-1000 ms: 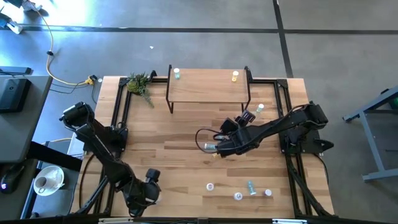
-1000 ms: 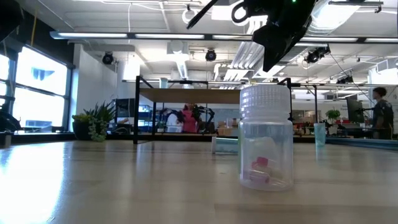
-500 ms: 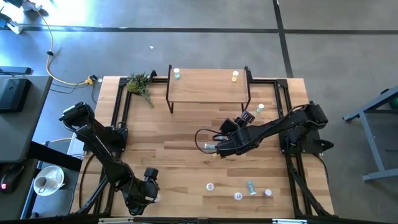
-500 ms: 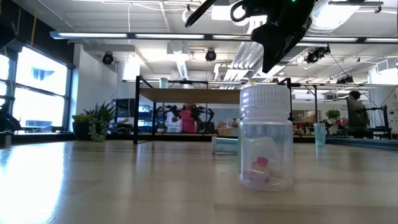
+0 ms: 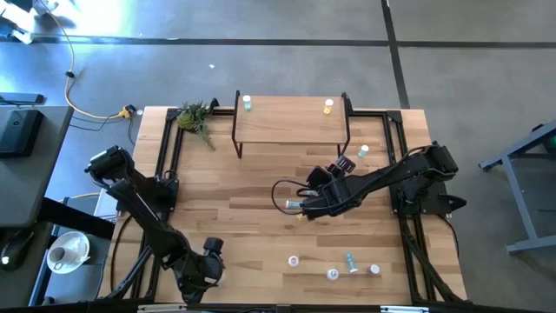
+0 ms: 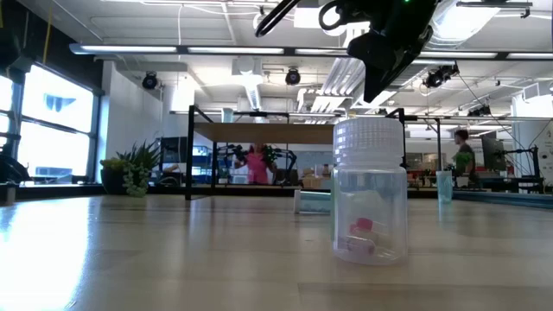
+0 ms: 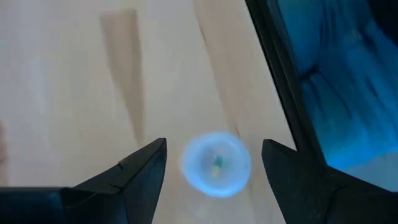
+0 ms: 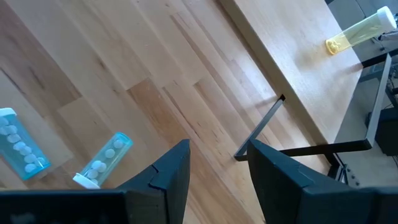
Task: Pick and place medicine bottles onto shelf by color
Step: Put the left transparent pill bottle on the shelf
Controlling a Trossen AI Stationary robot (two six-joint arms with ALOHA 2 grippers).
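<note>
A small bottle with a pale blue-white cap point(image 7: 215, 165) stands upright on the wooden table near its near left corner. My left gripper point(image 7: 213, 144) is open above it, one finger on each side, touching nothing. My right gripper point(image 5: 294, 207) hangs open over the table's middle with nothing between its fingers point(image 8: 216, 147). The shelf point(image 5: 291, 123) stands at the far middle, with a teal bottle point(image 5: 247, 103) at its left end and a yellow bottle point(image 5: 328, 106) at its right end. Several more bottles point(image 5: 333, 274) sit near the near edge.
Two light blue bottles point(image 8: 102, 160) lie on the table in the right wrist view. A clear bottle with pink contents point(image 6: 370, 216) stands close to the low camera. A green plant point(image 5: 195, 116) lies at the far left. Black frame rails point(image 5: 167, 148) run along both sides.
</note>
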